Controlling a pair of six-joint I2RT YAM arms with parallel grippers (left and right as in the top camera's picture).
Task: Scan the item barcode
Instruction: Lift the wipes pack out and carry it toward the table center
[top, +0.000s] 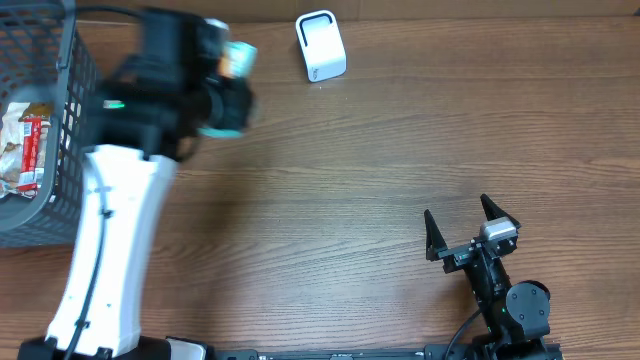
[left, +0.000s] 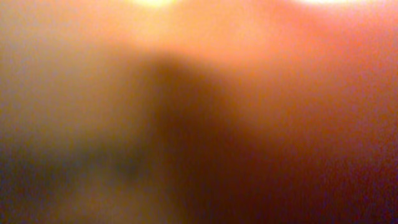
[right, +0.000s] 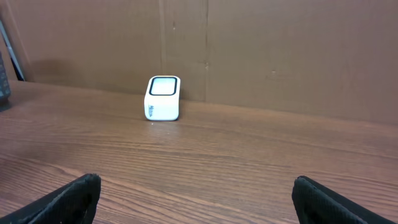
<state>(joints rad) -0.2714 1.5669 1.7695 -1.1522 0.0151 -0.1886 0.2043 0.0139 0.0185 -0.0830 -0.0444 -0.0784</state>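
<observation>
Wooden table (top: 350, 200), with a grey mesh basket (top: 70, 110) at its left edge that held crinkled packets (top: 22, 140). Above it the left claw (top: 232, 85) was motion-blurred, a teal-and-pale item (top: 238, 58) apparently at its tip, but whether the jaws pinched it could not be told; the right claw (top: 470, 222) was spread wide, empty and well apart. The small white scanner (top: 320, 45) stood near the item, to its right and slightly beyond, so the left arm was much the nearer.

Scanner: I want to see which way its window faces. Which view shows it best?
Right wrist: the white scanner stands upright mid-frame, its dark-rimmed window turned toward the camera. Overhead shows it smaller, from above. Left wrist is all blur, showing nothing of it.
</observation>
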